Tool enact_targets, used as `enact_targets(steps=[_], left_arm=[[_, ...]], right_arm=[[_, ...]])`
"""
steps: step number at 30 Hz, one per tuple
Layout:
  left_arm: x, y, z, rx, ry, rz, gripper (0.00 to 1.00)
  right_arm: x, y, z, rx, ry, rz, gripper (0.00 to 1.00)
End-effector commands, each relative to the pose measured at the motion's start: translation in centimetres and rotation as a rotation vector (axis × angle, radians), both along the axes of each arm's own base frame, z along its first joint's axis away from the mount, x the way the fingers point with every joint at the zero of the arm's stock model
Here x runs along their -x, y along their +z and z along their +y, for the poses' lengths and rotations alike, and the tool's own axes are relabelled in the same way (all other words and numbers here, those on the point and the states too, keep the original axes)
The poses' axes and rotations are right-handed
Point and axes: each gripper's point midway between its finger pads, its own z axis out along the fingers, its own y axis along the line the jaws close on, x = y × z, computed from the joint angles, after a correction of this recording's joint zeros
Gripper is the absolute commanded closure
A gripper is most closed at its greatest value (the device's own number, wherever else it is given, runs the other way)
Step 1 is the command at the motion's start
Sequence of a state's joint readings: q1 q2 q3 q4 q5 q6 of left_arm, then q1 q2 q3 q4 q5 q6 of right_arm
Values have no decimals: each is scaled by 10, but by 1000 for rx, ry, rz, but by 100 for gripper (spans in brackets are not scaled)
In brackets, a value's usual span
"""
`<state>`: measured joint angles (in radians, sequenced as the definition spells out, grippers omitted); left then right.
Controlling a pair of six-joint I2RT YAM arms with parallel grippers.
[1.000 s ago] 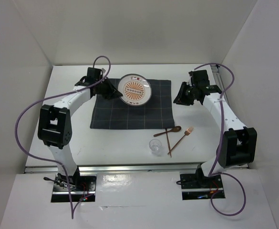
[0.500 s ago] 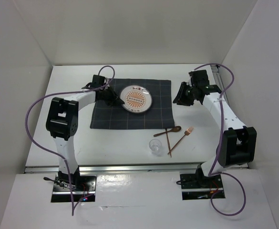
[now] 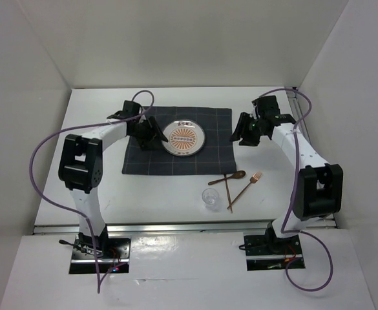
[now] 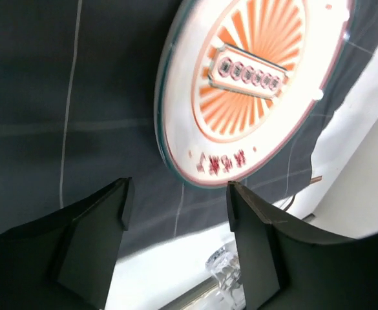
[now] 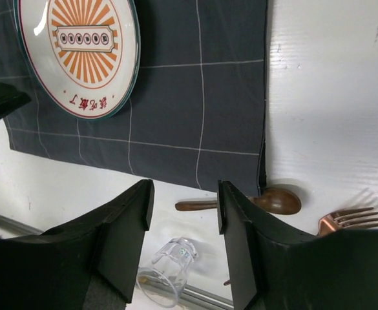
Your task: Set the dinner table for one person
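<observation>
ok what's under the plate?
The dark grey checked mat, which lies on the white dinner table. The plate hides the patch of mat beneath it, so nothing else there can be checked.

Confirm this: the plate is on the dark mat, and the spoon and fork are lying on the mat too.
Not quite: the plate is on the dark mat, but the spoon and fork lie on the white table, just off the mat's near edge. The top external view shows it.
</observation>
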<state>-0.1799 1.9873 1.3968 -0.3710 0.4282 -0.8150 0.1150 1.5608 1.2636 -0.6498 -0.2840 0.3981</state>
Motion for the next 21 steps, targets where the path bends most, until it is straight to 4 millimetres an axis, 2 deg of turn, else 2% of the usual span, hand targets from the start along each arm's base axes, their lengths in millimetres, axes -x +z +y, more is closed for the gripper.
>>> enact_targets(steps=[1, 2, 3, 5, 6, 8, 11, 12, 14, 15, 18, 19, 21], left_arm=[[14, 43, 25, -97, 4, -91, 31], [16, 42, 37, -123, 35, -93, 33], [28, 40, 45, -135, 52, -82, 35], [32, 33, 62, -122, 79, -86, 46], [38, 20, 68, -128, 83, -70, 48], [42, 8, 77, -144, 97, -47, 58], [50, -13, 89, -215, 129, -3, 67], [52, -18, 91, -220, 143, 4, 75], [63, -32, 93, -230, 152, 50, 80], [66, -34, 93, -231, 151, 60, 82], [73, -44, 97, -234, 157, 86, 83], [78, -48, 97, -236, 155, 100, 83], [82, -53, 97, -234, 162, 113, 83]], right_arm=[[2, -4, 13, -30, 60, 8, 42], [4, -9, 18, -37, 76, 24, 42], [6, -12, 32, -35, 113, 38, 42], [4, -24, 43, 1, 134, 60, 42], [8, -30, 53, 4, 162, 77, 42], [-4, -38, 58, 8, 155, 75, 45], [-11, -52, 60, 11, 154, 92, 47], [-14, -63, 61, 10, 147, 112, 49], [-19, -71, 61, 19, 142, 116, 56], [-21, -81, 60, 25, 130, 133, 63], [-26, -93, 61, 25, 110, 137, 72], [-18, -106, 59, 31, 109, 168, 77], [-14, -116, 58, 30, 100, 192, 81]])
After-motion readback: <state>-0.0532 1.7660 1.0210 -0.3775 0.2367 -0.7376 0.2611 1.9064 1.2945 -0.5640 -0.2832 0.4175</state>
